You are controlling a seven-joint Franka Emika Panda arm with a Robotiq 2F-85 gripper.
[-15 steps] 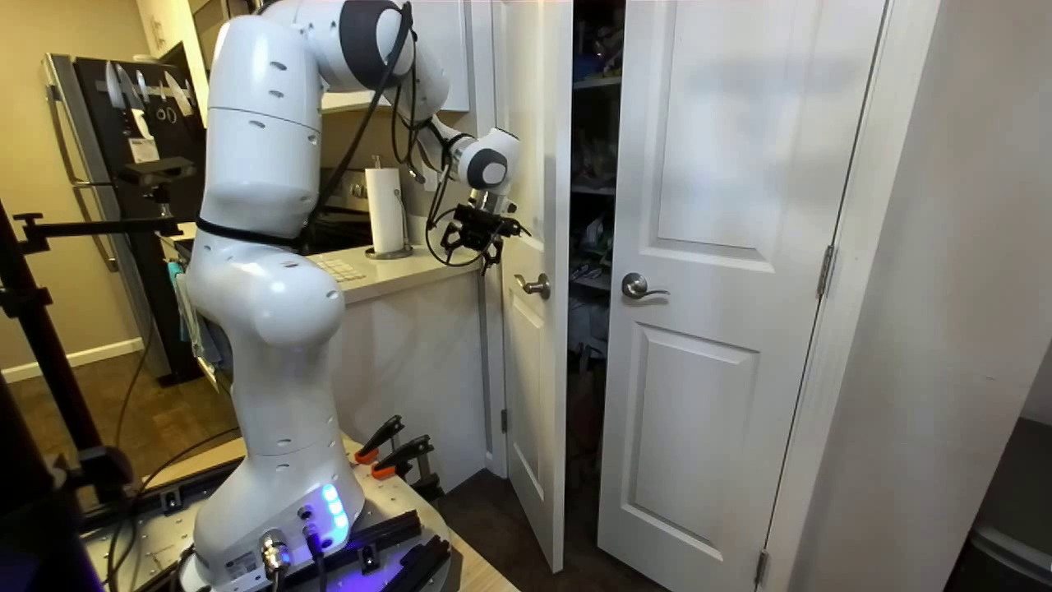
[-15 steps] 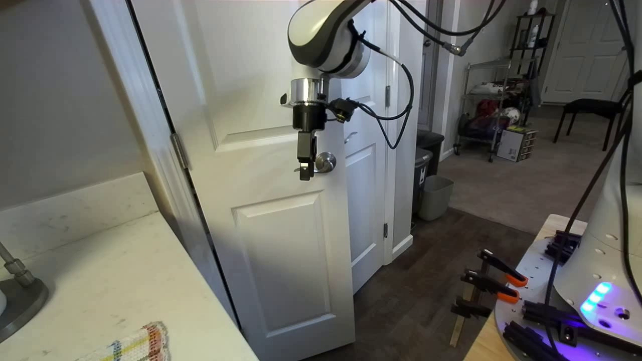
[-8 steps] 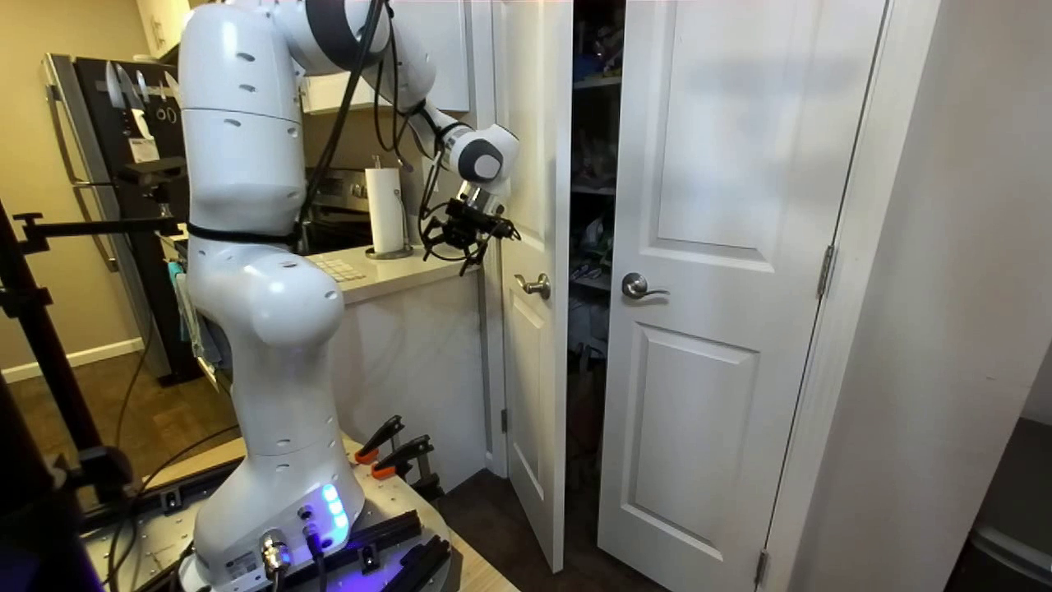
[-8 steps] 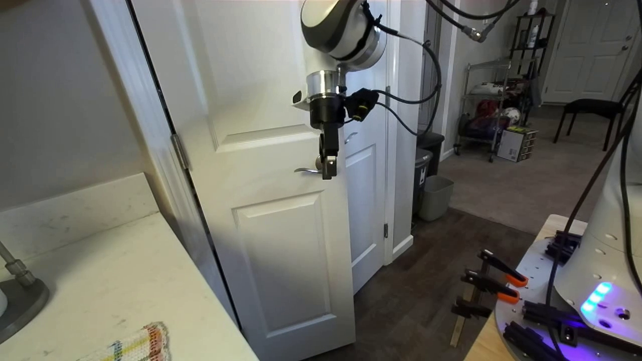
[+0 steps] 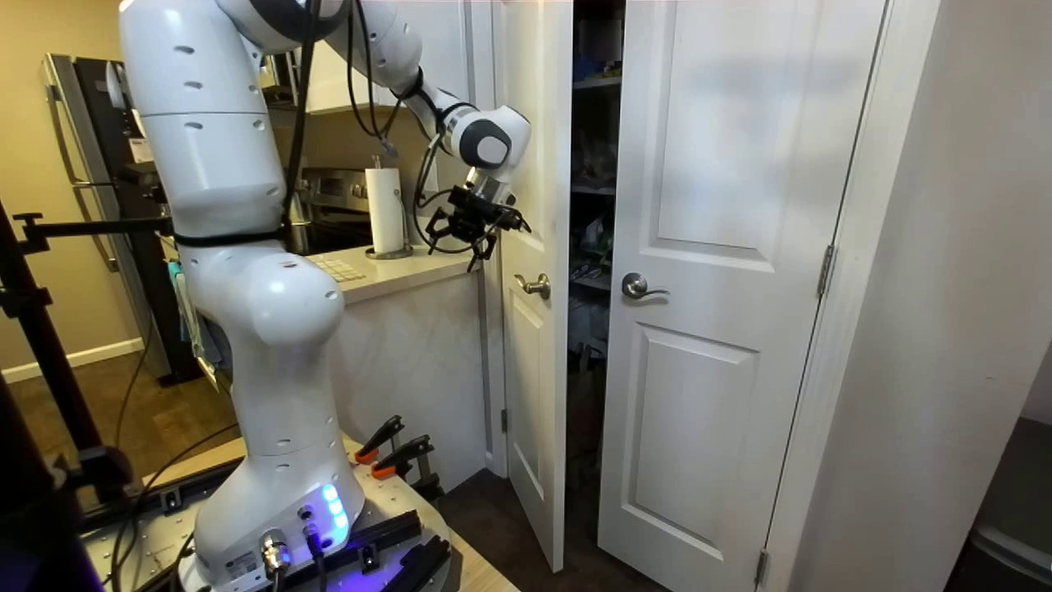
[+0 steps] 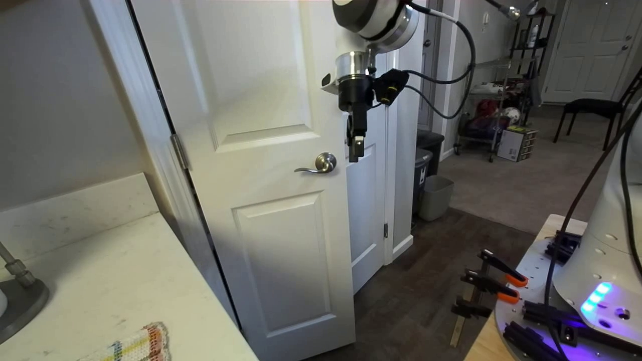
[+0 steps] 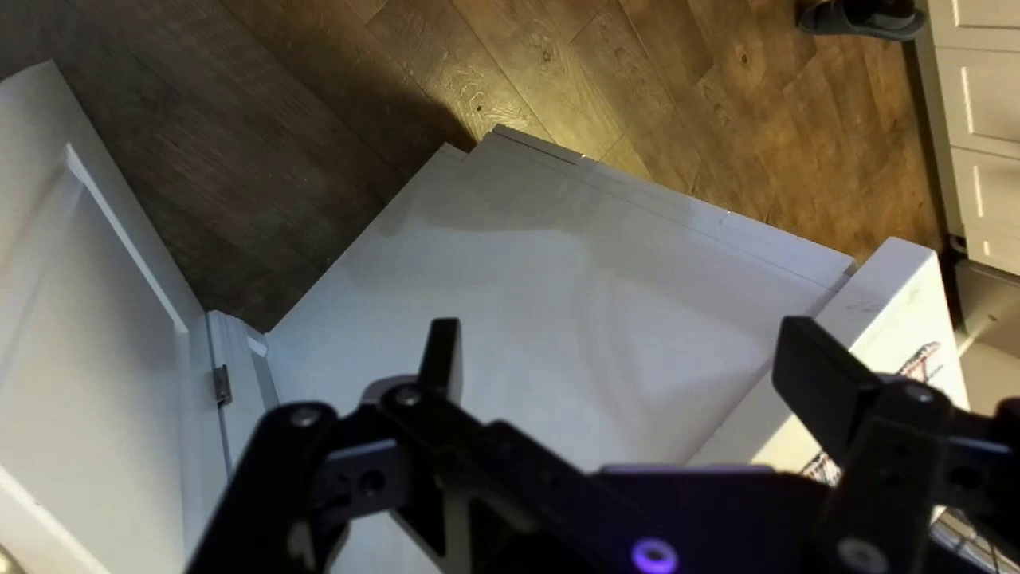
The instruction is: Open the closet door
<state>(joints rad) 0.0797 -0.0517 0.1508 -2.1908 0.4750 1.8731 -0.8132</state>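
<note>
The closet door [image 5: 532, 370] is the white panelled leaf hinged on its left. It stands partly open, with a dark gap to the matching leaf. Its silvery handle [image 5: 534, 285], round with a lever, is near its right edge; it also shows in an exterior view [image 6: 321, 163]. The door [image 6: 281, 260] fills the middle there, and the wrist view shows its panel [image 7: 103, 383] at the left. My gripper [image 5: 452, 253] is open and empty, above handle height and apart from the handle. In an exterior view the gripper [image 6: 355, 150] appears edge-on, right of the handle.
The matching white leaf [image 5: 723, 329] stands right of the gap. A counter [image 5: 411, 271] with a paper towel roll [image 5: 385, 210] ends beside the closet door. Below it is a white half wall [image 7: 518, 303]. Clamps [image 5: 403, 452] sit on the robot's base edge.
My gripper has moved away from in front of the handle, rightward and slightly up in an exterior view, uncovering the handle. The upper arm has swung back. The door has not moved.
</note>
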